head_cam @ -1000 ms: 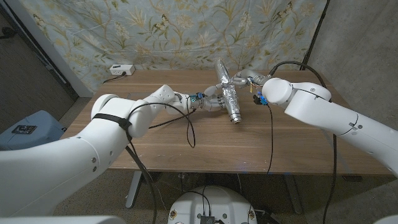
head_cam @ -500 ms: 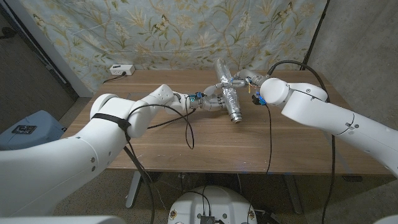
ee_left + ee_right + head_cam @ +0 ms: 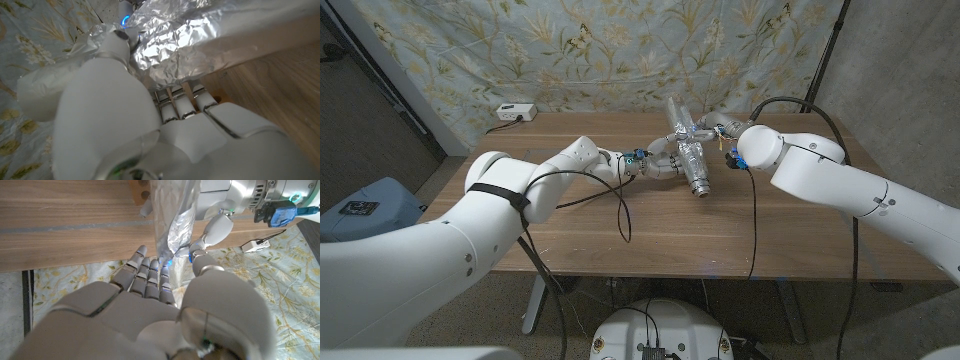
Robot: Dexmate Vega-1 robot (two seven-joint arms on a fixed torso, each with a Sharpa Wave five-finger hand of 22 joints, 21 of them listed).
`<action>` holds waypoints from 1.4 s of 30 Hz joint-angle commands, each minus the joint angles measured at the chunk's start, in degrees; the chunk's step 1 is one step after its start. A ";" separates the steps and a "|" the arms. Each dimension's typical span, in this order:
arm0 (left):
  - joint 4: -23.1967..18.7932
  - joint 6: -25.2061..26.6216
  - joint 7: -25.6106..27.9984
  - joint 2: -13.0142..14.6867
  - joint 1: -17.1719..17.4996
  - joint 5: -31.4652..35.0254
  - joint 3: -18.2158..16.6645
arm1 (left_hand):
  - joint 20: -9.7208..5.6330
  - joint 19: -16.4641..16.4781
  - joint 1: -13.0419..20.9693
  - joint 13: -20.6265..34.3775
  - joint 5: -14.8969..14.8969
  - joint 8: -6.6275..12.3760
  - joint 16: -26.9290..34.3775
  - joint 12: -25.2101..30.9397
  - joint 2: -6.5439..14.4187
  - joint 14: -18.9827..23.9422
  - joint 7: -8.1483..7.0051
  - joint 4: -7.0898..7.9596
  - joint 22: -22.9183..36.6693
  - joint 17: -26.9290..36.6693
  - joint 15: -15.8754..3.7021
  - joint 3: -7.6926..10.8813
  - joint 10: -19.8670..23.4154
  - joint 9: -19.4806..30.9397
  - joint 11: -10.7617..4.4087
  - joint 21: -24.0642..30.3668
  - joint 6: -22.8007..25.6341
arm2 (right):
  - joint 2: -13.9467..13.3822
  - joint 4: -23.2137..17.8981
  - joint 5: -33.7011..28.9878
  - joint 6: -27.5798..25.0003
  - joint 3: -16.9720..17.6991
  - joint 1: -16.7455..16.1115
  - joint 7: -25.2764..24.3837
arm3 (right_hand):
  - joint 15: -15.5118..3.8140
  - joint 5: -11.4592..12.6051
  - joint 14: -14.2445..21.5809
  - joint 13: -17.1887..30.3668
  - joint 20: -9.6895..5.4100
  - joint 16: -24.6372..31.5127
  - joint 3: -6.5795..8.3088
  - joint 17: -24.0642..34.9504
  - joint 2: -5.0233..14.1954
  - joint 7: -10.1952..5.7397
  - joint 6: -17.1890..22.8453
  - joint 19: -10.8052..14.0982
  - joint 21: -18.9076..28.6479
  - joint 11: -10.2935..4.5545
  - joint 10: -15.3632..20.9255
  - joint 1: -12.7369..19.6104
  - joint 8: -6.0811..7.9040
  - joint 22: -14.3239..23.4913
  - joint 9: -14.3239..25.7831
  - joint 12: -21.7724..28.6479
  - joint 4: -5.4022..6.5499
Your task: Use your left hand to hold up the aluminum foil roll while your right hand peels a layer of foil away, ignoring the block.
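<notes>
My left hand point(image 3: 663, 162) grips the aluminum foil roll point(image 3: 686, 150) around its middle and holds it tilted, its lower end near the table point(image 3: 620, 230). In the left wrist view my left hand point(image 3: 150, 120) curls its fingers under the crinkled foil roll point(image 3: 210, 35). At the roll's upper part, my right hand point(image 3: 713, 129) touches the foil. In the right wrist view a loose foil layer point(image 3: 172, 225) hangs between my right hand's point(image 3: 150, 305) fingertips and thumb. The wooden block point(image 3: 138, 191) lies on the table behind the foil.
A white power strip point(image 3: 515, 112) sits at the table's far left edge. A flowered cloth hangs behind the table. Cables run from both wrists across the tabletop. A blue bin point(image 3: 365, 210) stands on the floor at the left.
My right arm has edged slightly toward the roll. The roll's lower end has shifted a little. My left hand keeps its grip.
</notes>
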 commanded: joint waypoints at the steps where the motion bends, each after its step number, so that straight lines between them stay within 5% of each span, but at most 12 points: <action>1: 0.42 -1.84 -3.01 0.05 0.51 -0.48 0.82 | 0.32 -0.49 -2.98 0.00 0.71 5.09 -0.40 -0.39 3.85 2.91 0.87 2.21 -0.12 0.14 -1.93 2.85 11.67 1.86 -1.51 0.29 8.24 | 0.06 0.42 0.28 -0.92 0.32 -0.25 -0.75 | 0.08 0.17 0.07 0.44 0.12 -0.03 -0.32 0.26 0.23 0.62 0.07 -0.20 0.10 -0.33 -0.04 0.67 0.18 0.28 0.09 0.60 0.34; 12: 0.37 -1.87 -3.97 0.32 0.81 -0.32 0.82 | 0.52 -1.25 -3.09 -0.54 1.17 5.19 -1.30 -1.54 3.77 2.44 0.97 2.09 -0.35 -0.35 -1.57 3.51 10.99 1.79 -1.36 0.38 8.02 | -1.17 -1.16 1.37 -1.62 1.94 -1.04 -1.16 | 0.01 0.14 0.44 0.99 0.10 0.27 -0.93 0.67 0.45 0.50 0.02 0.09 0.26 -0.43 -0.10 0.66 0.19 0.31 0.12 1.04 0.81; 24: 0.42 -2.11 -3.41 0.26 0.93 -0.69 0.53 | 0.50 -1.38 -3.78 -0.53 1.34 5.20 -1.50 -1.87 3.69 2.62 0.74 2.37 -0.54 -0.40 -1.67 3.57 11.21 1.57 -1.52 0.69 7.85 | -2.77 -3.69 3.09 -3.53 3.64 -0.33 -1.08 | 1.70 0.03 0.61 1.79 1.69 0.47 -2.03 1.15 0.09 1.77 -0.60 0.58 0.43 1.29 -0.30 0.58 0.00 0.32 0.12 1.59 1.03; 34: 0.69 -3.18 -3.82 0.01 1.19 -0.56 0.10 | 0.60 -1.77 -4.25 -0.20 1.56 5.33 -2.13 -2.16 3.76 2.04 0.84 2.50 -0.72 -0.57 -1.38 3.76 10.75 1.43 -1.56 0.88 7.87 | -1.96 -1.31 5.79 -3.54 3.14 1.75 1.07 | 2.78 -0.24 0.34 2.51 2.75 0.49 -3.39 1.60 -0.47 2.88 -1.57 0.45 0.36 2.33 -0.93 -0.21 -0.28 0.34 0.06 1.82 1.48; 42: 0.62 -2.88 -4.29 0.01 1.21 -0.28 -0.03 | 0.76 -2.29 -4.42 -0.37 1.90 5.49 -2.89 -2.65 3.68 1.69 0.71 2.37 -0.87 -1.02 -1.15 4.12 10.38 1.43 -1.45 0.96 7.75 | -2.15 -0.36 7.09 -2.79 1.62 3.44 2.98 | 3.39 -0.17 -0.35 3.14 3.43 0.28 -3.78 1.90 -0.99 3.42 -2.51 -0.09 0.19 2.95 -2.06 1.21 -0.28 0.36 0.00 1.72 0.66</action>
